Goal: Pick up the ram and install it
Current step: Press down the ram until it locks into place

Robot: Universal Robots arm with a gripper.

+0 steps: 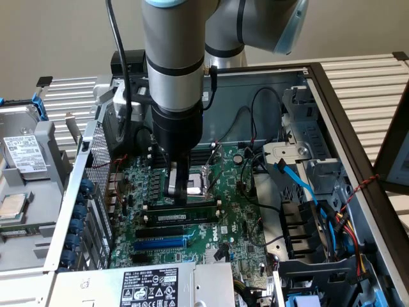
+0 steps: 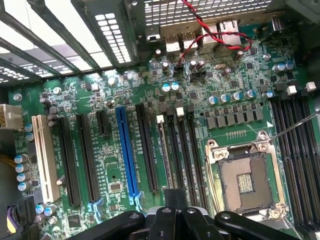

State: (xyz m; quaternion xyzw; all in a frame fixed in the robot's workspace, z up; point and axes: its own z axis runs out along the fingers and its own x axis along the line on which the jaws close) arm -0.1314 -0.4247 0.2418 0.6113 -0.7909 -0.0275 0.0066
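Even, soft indoor light is filling the exterior view; the arm (image 1: 172,70) is shadowing the motherboard (image 1: 192,211). In the wrist view, vent slots (image 2: 60,45) upper left are blowing out white; edges are bending slightly.

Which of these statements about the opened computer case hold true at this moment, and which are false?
1. The black robot gripper is shut. True.
2. The long green ram stick with a white label lies outside the case. False: it sits along the long black slots on the green motherboard, close by the gripper.
3. A long blue slot runs beside the black slots. True.
4. A cooling fan covers the square metal processor socket. False: the socket is bare and uncovered.
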